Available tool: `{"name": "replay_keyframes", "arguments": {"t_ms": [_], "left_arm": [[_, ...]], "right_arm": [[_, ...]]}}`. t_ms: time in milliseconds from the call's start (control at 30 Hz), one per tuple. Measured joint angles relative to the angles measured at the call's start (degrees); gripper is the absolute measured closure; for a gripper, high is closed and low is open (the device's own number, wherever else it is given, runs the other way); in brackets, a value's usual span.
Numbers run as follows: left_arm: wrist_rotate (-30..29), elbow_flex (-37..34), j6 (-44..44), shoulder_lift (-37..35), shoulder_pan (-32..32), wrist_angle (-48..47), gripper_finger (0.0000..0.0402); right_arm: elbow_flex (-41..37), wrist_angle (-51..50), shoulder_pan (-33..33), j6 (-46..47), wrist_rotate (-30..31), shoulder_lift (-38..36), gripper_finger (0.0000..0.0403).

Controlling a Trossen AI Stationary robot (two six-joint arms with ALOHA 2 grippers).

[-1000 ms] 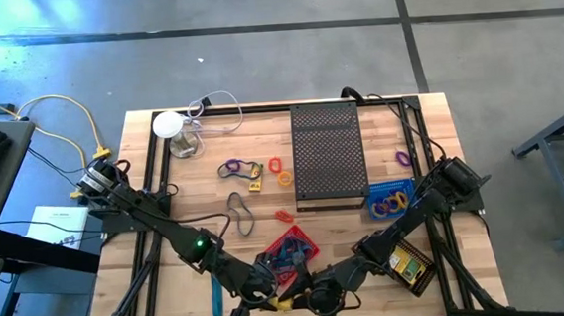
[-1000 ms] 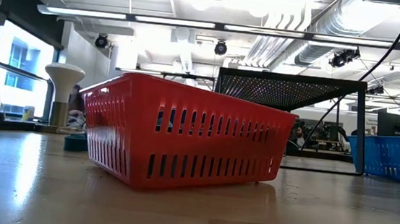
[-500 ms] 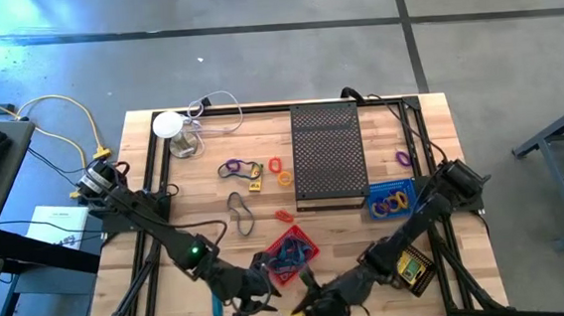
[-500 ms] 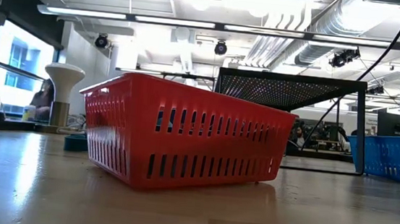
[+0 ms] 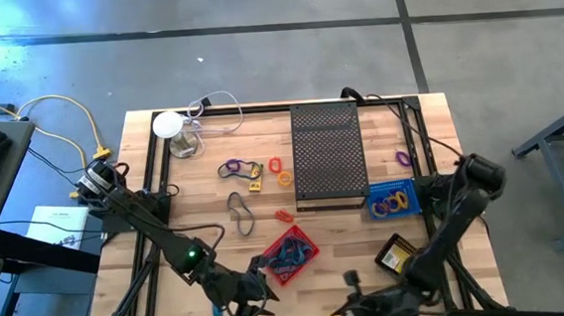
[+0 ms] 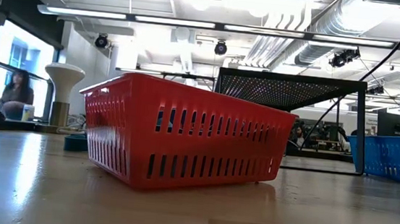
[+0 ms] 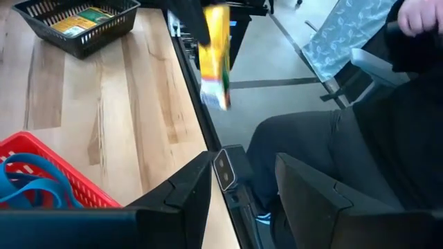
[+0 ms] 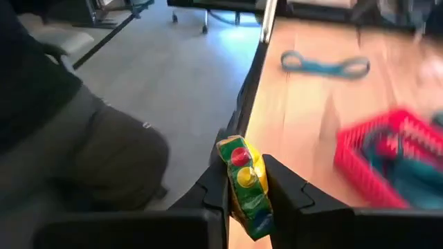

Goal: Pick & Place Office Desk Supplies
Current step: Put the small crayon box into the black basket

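- Bench [image 5: 132,288] carries the scattered supplies; both arms reach to its near edge.
- Left pincer [image 5: 247,305] sits at the near edge, just beside the red basket [image 5: 291,254]; its fingers [image 7: 176,200] stand apart with nothing between them.
- Teal strap [image 5: 215,300] lies on the bench by the left arm.
- Grey elastic loop [image 5: 241,213] lies mid-bench; purple loop [image 5: 229,168] and a small yellow packet [image 5: 255,185] lie beyond it, near the white round object with a cable [image 5: 168,124].
- Red basket holds blue bands [image 7: 31,187].
- Black perforated tray [image 5: 327,155] rests at bench centre, right of orange and red rings [image 5: 279,170].
- Right pincer [image 8: 243,190] hangs past the near edge of the bench, clamped on a yellow packet [image 8: 243,181] with red and green marks; same packet seen in the left wrist view [image 7: 214,52].
- Blue basket [image 5: 392,201] holds yellow and purple loops; black basket [image 5: 401,257] near it holds yellow packets.
- Person's dark-clothed legs [image 7: 325,145] are seated just off the bench edge.
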Motion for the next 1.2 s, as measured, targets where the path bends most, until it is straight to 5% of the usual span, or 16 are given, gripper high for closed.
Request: {"name": "replay_keyframes", "arguments": {"t_ms": [433, 767, 1200], "left_arm": [[0.0, 0.0, 0.0, 0.0, 0.0, 0.0, 0.0245], [0.0, 0.0, 0.0, -0.1, 0.0, -2.0, 0.0245], [0.0, 0.1, 0.0, -0.1, 0.0, -3.2, 0.0245]], "right_arm": [[0.0, -40.0, 7.5, 49.7, -4.5, -17.4, 0.036], [-0.3, -74.1, 6.6, 82.1, -19.8, -22.2, 0.0356], [-10.9, -63.2, 3.0, 84.8, -33.2, -22.1, 0.0349]]}}
